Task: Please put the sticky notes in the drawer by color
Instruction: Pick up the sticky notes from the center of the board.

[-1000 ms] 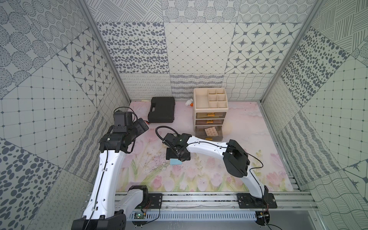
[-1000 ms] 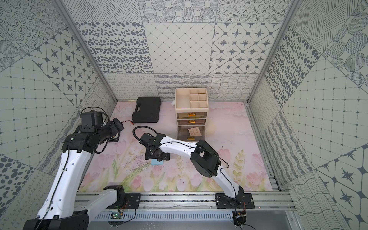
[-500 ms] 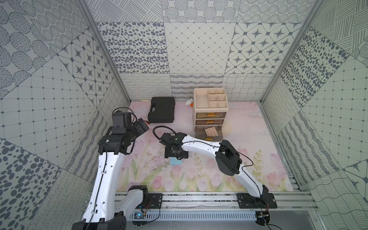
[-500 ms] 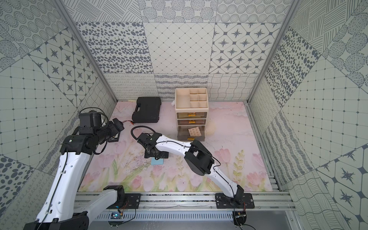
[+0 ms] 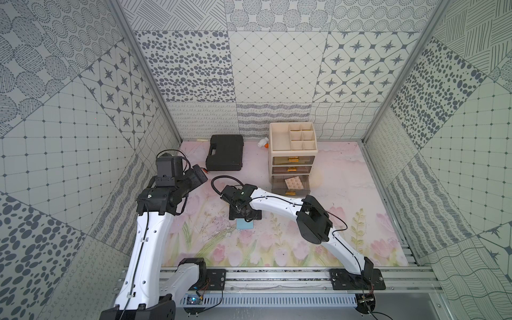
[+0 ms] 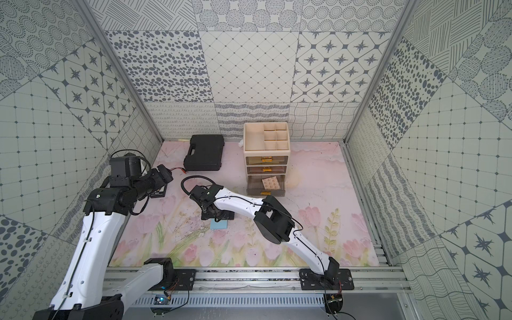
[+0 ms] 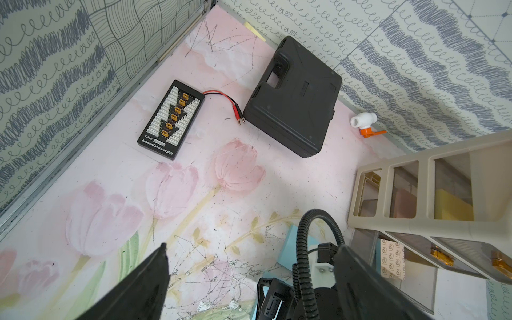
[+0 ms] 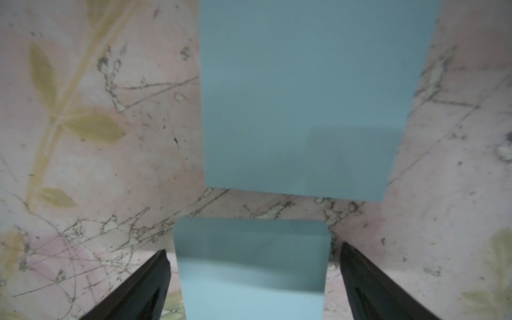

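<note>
Closing from here, your right gripper [image 8: 252, 248], jaws spread wide astride a light blue sticky note [image 8: 250, 279] lying flat left of the middle of the mat [image 8: 83, 171], could skid over the thin sheet or crumple it, with the open bottom drawer [image 5: 289, 185] well apart near the back edge.

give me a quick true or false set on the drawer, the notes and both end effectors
1. The bottom drawer is pulled out. True.
2. The right end effector is shut on a blue note. False: it is open, with one jaw on each side of the note, which lies on the mat.
3. The black case is closed. True.
4. The left end effector holds a yellow note. False: it is open and empty.
</note>
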Tool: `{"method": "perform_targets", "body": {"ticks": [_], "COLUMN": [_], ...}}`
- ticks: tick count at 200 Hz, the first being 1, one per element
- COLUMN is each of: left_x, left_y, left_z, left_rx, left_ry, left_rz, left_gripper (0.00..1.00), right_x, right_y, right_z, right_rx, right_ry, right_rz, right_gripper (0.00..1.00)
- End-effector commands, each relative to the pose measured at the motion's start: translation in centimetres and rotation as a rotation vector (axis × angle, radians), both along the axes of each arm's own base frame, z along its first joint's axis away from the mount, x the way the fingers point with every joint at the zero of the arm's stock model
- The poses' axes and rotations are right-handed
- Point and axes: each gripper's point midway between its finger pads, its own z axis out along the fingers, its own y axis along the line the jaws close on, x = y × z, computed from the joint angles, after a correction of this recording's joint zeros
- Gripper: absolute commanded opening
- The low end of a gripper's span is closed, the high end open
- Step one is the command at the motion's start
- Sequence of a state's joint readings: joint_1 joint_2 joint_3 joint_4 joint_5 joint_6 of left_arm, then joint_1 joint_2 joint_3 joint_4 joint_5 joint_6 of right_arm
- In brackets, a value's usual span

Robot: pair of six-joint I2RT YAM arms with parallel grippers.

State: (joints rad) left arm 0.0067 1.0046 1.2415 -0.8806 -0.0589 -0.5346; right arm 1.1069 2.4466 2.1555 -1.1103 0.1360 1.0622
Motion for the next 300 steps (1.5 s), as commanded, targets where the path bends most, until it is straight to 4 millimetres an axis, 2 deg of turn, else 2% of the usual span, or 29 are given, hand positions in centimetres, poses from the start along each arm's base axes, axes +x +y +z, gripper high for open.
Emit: {"method": "perform_targets", "body": {"ticks": [1,48,83,109,166,202,224,250,300], "left_x": [0.0,-0.3,-0.3,-0.2,-0.2,-0.3,-0.4,-0.5,-0.5], "left_y": [-0.1,0.0,0.0,-0.1,-0.1,-0.1,-0.1,-0.1,-0.2], "left_z": [0.3,0.1,0.2,0.2,0.2,0.2,0.4,0.6,0.8], "left_rx": [0.012,0.020,0.020,0.019,0.017,0.013,0.010,0.011,0.000], "left_ry": [-0.016,-0.013,-0.021,-0.022,-0.025,-0.026,-0.029,-0.034,-0.041], "left_rz": [-0.021,-0.018,-0.019,-0.024,-0.024,-0.024,-0.023,-0.021,-0.018], "left_gripper": [0.96,0.96,0.96,0.96,0.96,0.95,0.95,0.95,0.95], "right_x": [-0.5,-1.1,-2.0,-2.3,-3.0,-2.9,-2.7,-2.3,-1.6], "right_y": [0.2,0.8,0.3,0.6,0.0,0.0,0.0,0.0,-0.7], "right_z": [-1.3,-2.3,-3.5,-3.5,-4.0,-3.4,-3.0,-1.8,2.3], "right_rx": [-0.022,-0.074,-0.144,-0.144,-0.162,-0.129,-0.108,-0.099,-0.091], "right_ry": [0.021,0.019,0.033,0.019,0.043,0.019,0.005,-0.026,-0.096], "right_rz": [-0.001,0.018,0.011,0.013,0.004,-0.001,0.002,0.005,0.028], "right_gripper": [0.99,0.99,0.99,0.99,0.99,0.89,0.75,0.76,0.77]}}
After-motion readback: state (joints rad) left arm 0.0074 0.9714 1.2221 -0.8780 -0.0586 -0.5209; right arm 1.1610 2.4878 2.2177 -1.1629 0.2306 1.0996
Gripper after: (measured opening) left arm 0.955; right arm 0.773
